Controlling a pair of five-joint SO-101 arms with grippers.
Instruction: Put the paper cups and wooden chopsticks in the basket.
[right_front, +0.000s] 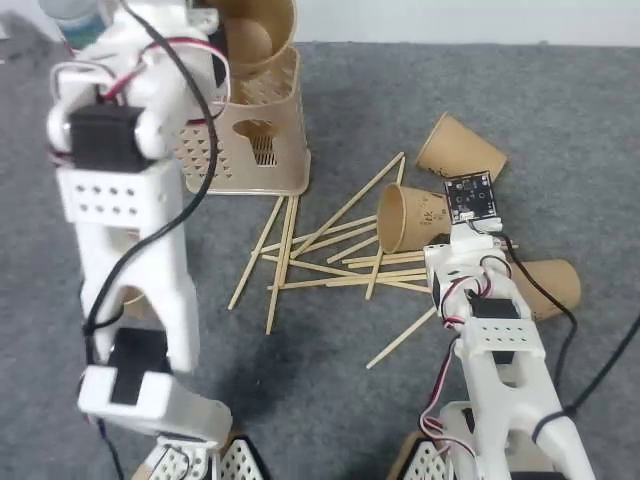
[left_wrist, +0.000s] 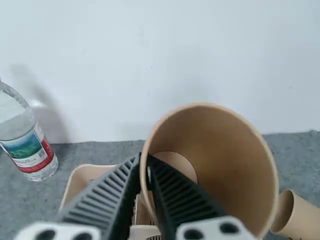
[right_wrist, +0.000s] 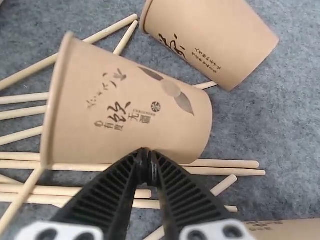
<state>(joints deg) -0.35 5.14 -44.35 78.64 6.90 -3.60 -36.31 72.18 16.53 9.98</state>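
My left gripper (left_wrist: 145, 167) is shut on the rim of a brown paper cup (left_wrist: 215, 155), held mouth-up above the beige basket (right_front: 255, 150). That cup (right_front: 255, 35) hangs over the basket's top edge. My right gripper (right_wrist: 145, 159) is shut, its tips against the side of a cup lying on its side (right_wrist: 125, 115) among the wooden chopsticks (right_front: 330, 250). A second lying cup (right_front: 460, 150) is just beyond it, and a third (right_front: 548, 285) lies beside the right arm. Several chopsticks are scattered between the basket and these cups.
A water bottle (left_wrist: 22, 140) stands to the left of the basket near the white wall. The left arm's white body (right_front: 130, 230) rises over the left side of the grey mat (right_front: 330, 400). Cables trail from both arms.
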